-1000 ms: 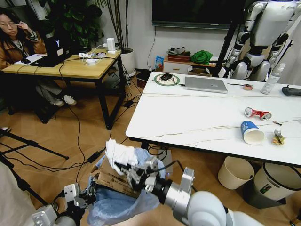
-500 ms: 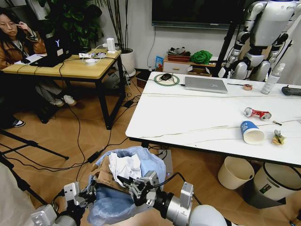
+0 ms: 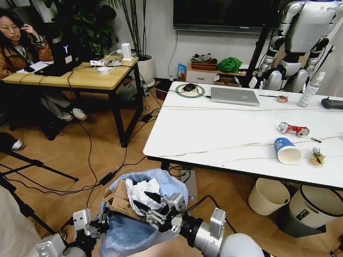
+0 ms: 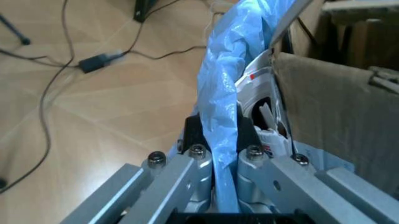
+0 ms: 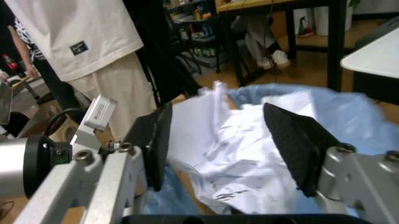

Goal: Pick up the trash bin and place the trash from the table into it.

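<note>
Now | white tissues between spread right gripper fingers | in trash bin

The trash bin is lined with a crinkly, translucent light-blue bag; inside it lie white tissues and brown cardboard. The right gripper has black pads on silver metal fingers, and the left gripper is silver and black too. The table is white with thin grey veins. On it sit a blue-and-white paper cup and a crushed red can.
</note>
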Available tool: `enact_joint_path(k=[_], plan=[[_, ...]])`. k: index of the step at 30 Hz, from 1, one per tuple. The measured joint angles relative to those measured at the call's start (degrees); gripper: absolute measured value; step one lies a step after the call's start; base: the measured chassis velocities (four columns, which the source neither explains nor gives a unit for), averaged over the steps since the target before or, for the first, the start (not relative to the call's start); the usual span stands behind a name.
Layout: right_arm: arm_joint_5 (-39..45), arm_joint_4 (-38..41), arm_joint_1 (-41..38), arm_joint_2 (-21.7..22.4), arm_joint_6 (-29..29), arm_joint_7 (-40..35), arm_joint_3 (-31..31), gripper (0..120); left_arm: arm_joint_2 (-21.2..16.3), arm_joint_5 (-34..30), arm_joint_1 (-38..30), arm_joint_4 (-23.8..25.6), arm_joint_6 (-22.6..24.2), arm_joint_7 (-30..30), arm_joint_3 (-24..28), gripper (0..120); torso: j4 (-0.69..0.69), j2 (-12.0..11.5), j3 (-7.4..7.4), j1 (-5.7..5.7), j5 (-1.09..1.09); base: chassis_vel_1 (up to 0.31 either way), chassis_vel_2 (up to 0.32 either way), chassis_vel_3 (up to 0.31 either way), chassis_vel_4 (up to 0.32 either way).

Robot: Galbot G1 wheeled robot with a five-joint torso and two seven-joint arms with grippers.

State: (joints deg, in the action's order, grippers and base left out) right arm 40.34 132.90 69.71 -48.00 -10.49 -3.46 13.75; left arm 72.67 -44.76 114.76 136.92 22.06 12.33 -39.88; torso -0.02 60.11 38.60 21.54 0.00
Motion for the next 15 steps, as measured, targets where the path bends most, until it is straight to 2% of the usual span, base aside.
enact_joint_path(k=[1,6,8,10,13,15], plan=[[0.0,0.0,0.0,0.0,0.0,0.0,0.0,60,0.0,0.0,0.0,0.0,0.0,0.0,0.0,0,0.0,0.0,0.0,0.0,0.0,0.0,0.0,0.0,0.0],[0.35,1.55,-1.43,0.35,0.03,-3.39,-5.21,82,-0.1,0.27,-0.56,-2.36,0.19,1.6,1.02,0,0.01,0.0,0.0,0.0,-0.01,0.0,0.0,0.0,0.0],[0.48,1.55,-1.89,0.12,0.05,-4.14,-5.98,86,-0.12,0.32,-0.63,-2.51,0.19,1.66,1.14,0,0.01,0.0,0.0,0.0,0.0,0.0,0.0,0.0,0.0],[2.01,1.08,-2.94,-0.95,-0.17,-6.8,-9.88,95,-0.38,0.25,-0.92,-2.6,0.1,1.69,1.62,0,0.02,0.0,0.0,0.0,0.0,0.0,0.0,0.0,0.0],[3.27,-0.88,-2.26,-1.93,-0.45,-9.14,-16.12,100,-1.22,0.12,-1.5,-2.17,-0.21,1.26,2.03,0,0.02,0.0,0.0,0.0,0.0,0.0,0.0,0.0,0.0],[3.43,-1.87,-1.61,-2.18,-0.5,-9.97,-18.1,100,-1.62,0.09,-1.61,-1.99,-0.31,1.08,2.13,0,-0.01,0.0,0.0,0.0,0.0,0.0,0.0,0.0,0.0]])
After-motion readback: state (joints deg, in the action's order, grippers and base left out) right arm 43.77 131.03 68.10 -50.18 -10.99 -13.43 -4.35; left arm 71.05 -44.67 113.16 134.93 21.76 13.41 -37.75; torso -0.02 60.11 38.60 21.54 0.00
